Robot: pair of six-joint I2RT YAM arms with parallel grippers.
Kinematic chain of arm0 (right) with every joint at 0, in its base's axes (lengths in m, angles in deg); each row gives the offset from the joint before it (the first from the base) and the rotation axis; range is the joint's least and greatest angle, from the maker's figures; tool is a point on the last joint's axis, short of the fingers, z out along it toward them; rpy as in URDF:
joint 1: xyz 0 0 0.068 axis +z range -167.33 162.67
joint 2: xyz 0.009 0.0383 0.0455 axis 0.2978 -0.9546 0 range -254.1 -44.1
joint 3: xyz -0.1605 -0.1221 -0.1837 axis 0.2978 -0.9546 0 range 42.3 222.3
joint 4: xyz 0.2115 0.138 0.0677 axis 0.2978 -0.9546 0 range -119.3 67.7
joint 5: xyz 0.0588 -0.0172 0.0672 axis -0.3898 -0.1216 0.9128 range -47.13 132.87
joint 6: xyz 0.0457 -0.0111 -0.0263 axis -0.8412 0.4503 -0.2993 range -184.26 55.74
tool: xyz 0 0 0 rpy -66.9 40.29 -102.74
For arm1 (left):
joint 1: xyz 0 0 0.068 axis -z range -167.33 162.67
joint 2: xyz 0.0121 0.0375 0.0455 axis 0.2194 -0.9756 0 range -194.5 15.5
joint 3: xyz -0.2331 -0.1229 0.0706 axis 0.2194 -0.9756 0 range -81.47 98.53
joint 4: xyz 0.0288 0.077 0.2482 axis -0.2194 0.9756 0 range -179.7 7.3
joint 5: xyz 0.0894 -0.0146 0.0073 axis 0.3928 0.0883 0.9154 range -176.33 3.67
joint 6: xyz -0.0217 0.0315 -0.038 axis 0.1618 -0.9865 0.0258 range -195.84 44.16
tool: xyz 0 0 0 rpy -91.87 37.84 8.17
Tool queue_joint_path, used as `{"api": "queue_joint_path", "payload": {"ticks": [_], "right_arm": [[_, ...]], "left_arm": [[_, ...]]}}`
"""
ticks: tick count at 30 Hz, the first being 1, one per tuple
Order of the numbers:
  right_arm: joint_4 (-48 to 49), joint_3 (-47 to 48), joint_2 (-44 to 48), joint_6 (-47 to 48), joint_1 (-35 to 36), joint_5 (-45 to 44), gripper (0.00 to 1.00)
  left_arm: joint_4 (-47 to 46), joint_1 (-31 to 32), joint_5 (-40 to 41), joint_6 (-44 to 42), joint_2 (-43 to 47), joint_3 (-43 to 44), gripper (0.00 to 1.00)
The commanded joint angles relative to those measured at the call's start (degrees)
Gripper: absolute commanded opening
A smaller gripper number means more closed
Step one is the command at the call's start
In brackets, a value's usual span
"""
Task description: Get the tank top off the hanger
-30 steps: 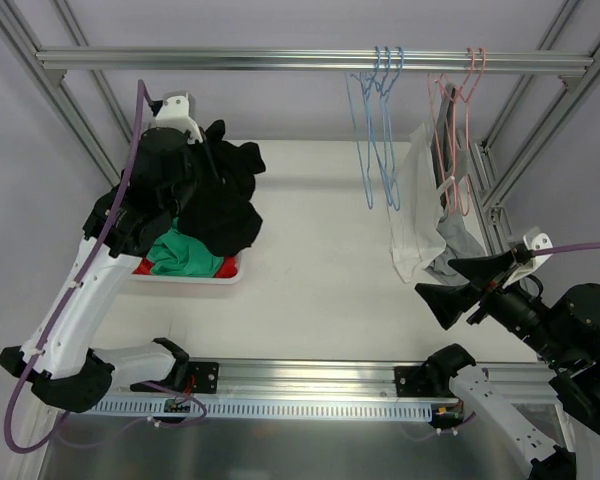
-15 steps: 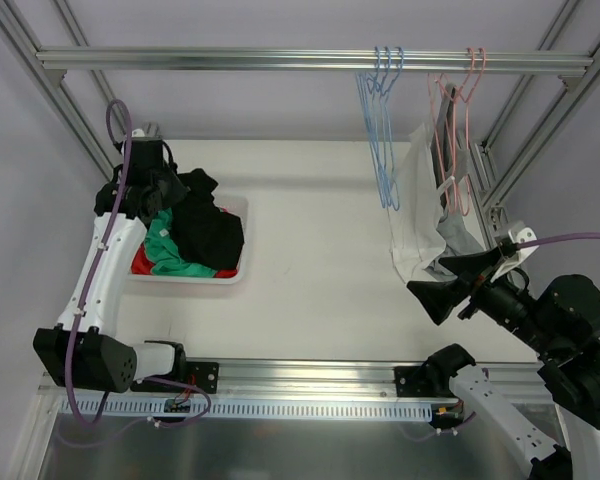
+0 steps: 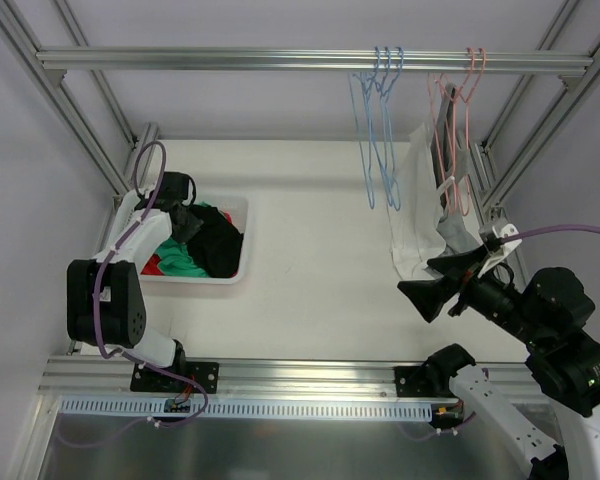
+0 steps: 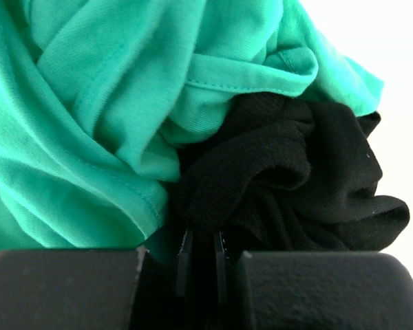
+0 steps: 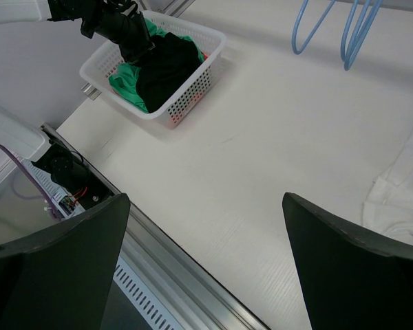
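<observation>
Tank top [image 3: 410, 215], white, hangs from a pink hanger [image 3: 458, 150] at the right end of the overhead rail [image 3: 230, 60]. Its long axis drops straight down from the hook, and its lower hem hangs loose above the counter [image 3: 310, 250]. A grey garment [image 3: 460, 242] hangs just behind it, the two overlapping near the bottom. The right gripper [image 3: 417, 277] sits just beside and in front of that hem with its jaws spread as wide as they go, holding nothing and pointing left across the counter. The cloth therefore lies to its right and up, and the right arm is much the nearer one. In the right wrist view only a corner of the white fabric shows at the right edge. I cannot make out how the straps sit over the hanger's shoulders, or whether the grey piece shares that hanger. A cluster of bare blue hangers [image 3: 380, 130] hangs on the rail just left of the tank top. Well apart, on the far left, the left gripper [image 3: 183, 218] is down in a white basket [image 3: 238, 205], its jaws almost together and pinching a fold of a black garment [image 4: 296, 179]. That lies against a green garment [image 4: 89, 103], with something red barely visible beneath.
</observation>
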Motion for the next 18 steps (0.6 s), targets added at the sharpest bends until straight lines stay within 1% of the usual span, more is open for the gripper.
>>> {"api": "queue_joint_path", "payload": {"ticks": [1,3,5,6,7,9,10,11,12,13,14,15,16,17,18], "right_arm": [[3.5,-0.6,-1.0,-1.1,0.0,2.3,0.99],[3.6,-0.7,-1.1,-1.0,0.0,1.8,0.99],[2.2,0.1,-2.4,-1.0,0.0,-1.4,0.99],[1.2,0.9,-3.2,-1.1,0.0,-3.0,1.00],[0.2,2.8,-4.3,-1.0,0.0,-6.2,0.99],[-2.3,5.1,-8.2,0.0,0.0,-9.1,0.99],[-3.0,6.6,-9.8,0.6,-0.1,-12.4,0.99],[-4.3,9.6,-13.1,1.8,-0.1,-14.1,1.00],[-4.9,11.4,-15.0,2.6,-0.1,-15.6,0.99],[-5.5,13.1,-16.9,3.4,-0.1,-19.4,0.99],[-6.9,15.2,-19.0,4.1,-0.2,-20.9,1.00],[-7.7,19.5,-23.1,5.3,-0.9,-21.7,0.99],[-8.2,21.6,-25.1,6.0,-1.3,-22.0,0.99],[-9.2,23.8,-27.0,6.5,-1.8,-22.4,0.99],[-9.7,27.8,-30.4,7.7,-3.2,-22.9,1.00]], "left_arm": [[0.4,-0.2,2.8,4.4,-1.9,-3.5,0.00],[0.4,-0.2,3.4,5.0,-1.2,-4.0,0.00],[0.5,-0.4,3.5,4.8,0.3,-4.3,0.00],[0.5,-0.5,3.5,4.8,2.7,-4.4,0.00],[0.6,-0.8,3.6,4.4,4.2,-4.4,0.07],[0.7,-0.9,3.5,3.8,8.9,-4.1,0.28],[0.7,-0.9,3.5,3.5,10.6,-3.7,0.38],[0.9,-0.9,3.5,3.0,12.1,-3.4,0.55],[1.1,-0.9,3.5,2.8,15.2,-3.2,0.61],[1.1,-0.9,3.5,2.6,16.6,-2.4,0.65],[1.6,-1.0,3.3,2.0,18.0,-1.9,0.70],[1.8,-1.0,3.2,2.0,20.6,-1.4,0.74],[2.1,-1.0,3.2,1.8,22.0,-0.6,0.78],[2.6,-1.0,3.1,1.6,23.4,-0.1,0.86],[3.1,-1.0,2.9,1.4,26.1,0.5,0.89]]}}
